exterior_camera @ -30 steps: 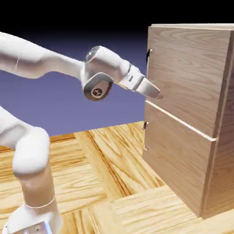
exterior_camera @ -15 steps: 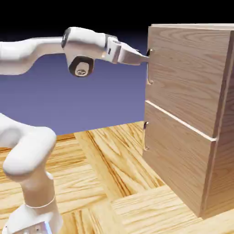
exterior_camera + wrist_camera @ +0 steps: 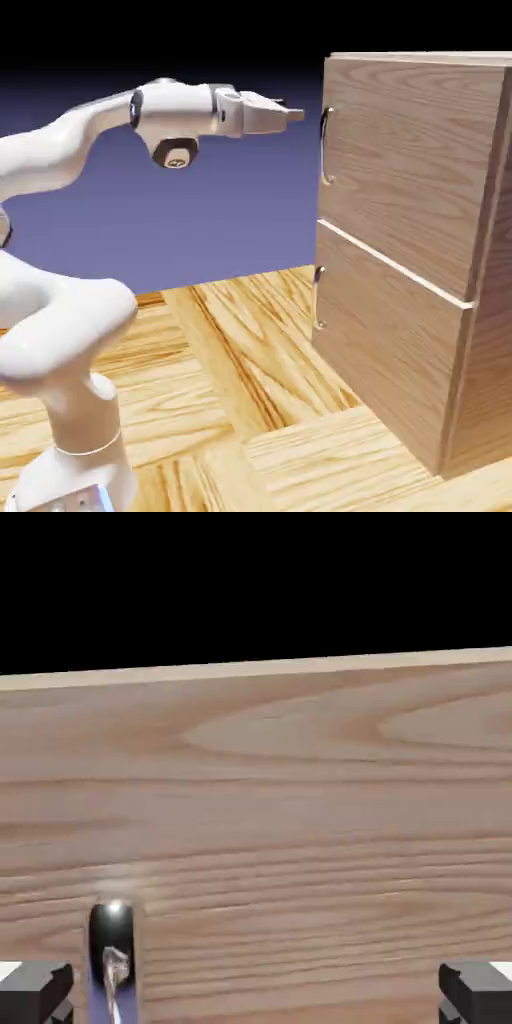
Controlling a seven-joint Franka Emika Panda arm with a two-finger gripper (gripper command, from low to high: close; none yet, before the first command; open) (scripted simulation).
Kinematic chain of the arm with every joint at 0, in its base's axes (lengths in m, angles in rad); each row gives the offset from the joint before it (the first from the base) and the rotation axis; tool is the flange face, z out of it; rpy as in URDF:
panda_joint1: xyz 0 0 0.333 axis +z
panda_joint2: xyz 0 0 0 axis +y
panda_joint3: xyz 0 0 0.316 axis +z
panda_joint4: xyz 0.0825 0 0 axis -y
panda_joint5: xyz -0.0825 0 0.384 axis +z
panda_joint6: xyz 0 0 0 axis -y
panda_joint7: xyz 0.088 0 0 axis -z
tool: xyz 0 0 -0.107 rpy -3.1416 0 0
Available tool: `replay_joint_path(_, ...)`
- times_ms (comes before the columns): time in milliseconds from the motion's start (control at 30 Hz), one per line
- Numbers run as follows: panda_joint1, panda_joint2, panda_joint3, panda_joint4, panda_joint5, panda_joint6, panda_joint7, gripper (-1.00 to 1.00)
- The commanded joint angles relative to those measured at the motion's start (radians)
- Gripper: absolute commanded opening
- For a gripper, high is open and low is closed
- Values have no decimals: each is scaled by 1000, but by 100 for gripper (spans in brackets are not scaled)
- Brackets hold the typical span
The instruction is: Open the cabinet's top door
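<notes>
The oak-grain cabinet [image 3: 489, 200] stands at the right of the exterior view, and its top door [image 3: 410, 150] lies flush and shut. A thin silver handle [image 3: 324, 146] runs down the door's left edge. My gripper [image 3: 296, 115] points at the door level with the handle's upper end, a short gap to its left, touching nothing. The hand view fills with the top door [image 3: 300, 802], with the handle [image 3: 111, 952] low on the left beside the left fingertip. The gripper [image 3: 256, 994] is open, its fingertips [image 3: 478, 992] wide apart with nothing between them.
Below the top door sits the shorter lower door [image 3: 390, 345] with its own small handle [image 3: 318, 298]. The cabinet rests on a wooden floor [image 3: 230, 380]. The arm's base [image 3: 70, 440] rises at the lower left.
The hand rose from the top door's lower edge to the handle's upper end, then drew back a little to the left, away from the handle. The door has not moved.
</notes>
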Motion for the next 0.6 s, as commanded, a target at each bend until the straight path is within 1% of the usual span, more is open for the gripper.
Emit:
replay_joint_path(0, -21, -18, 25, 10, 44, -4, -17, 0)
replay_joint_path(233, -172, -142, 196, 82, 349, -29, -138, 0)
replay_joint_path(300, -172, -142, 197, 82, 349, -29, -138, 0)
replay_joint_path(467, -335, -143, 224, 208, 413, -66, -156, 0)
replay_joint_path(500, -335, -143, 224, 208, 413, -66, -156, -100)
replay_joint_path(567, -307, -155, 208, 172, 437, -98, -183, -100)
